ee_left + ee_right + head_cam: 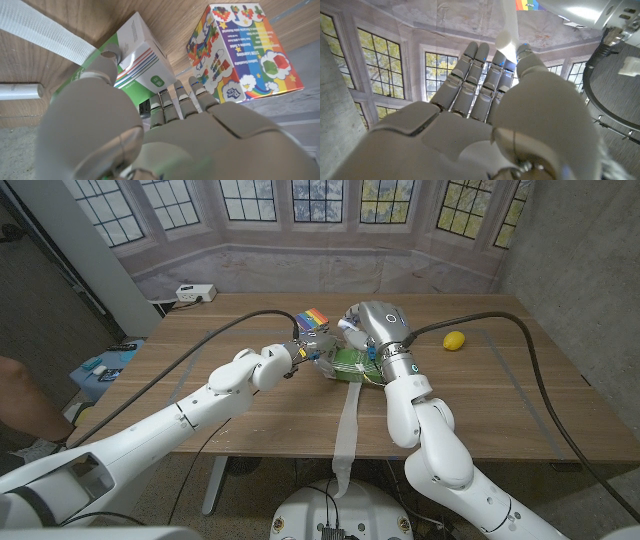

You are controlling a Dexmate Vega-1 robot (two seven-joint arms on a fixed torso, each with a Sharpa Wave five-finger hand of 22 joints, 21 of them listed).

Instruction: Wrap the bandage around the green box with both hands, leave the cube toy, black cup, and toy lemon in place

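1. Head view: green-and-white cardboard box (pixel 345 363) mid-table, gripped by left hand (pixel 300 354); right hand (pixel 362 328) raised above, crowding it. Yellow toy lemon (pixel 454 341) well apart; white bandage strip (pixel 347 430) trailing off the table's near edge.
2. Left wrist view: fingers (pixel 180 100) closed on box; rainbow cube toy (pixel 242 50) just beside, "STEM" partly legible.
3. Right wrist view: fingertips (pixel 507 47) pinching white tube.

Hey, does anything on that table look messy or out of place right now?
Yes: the white bandage trails loose from the green box across the table and hangs over its near edge, not wound on. The toy lemon looks undisturbed.
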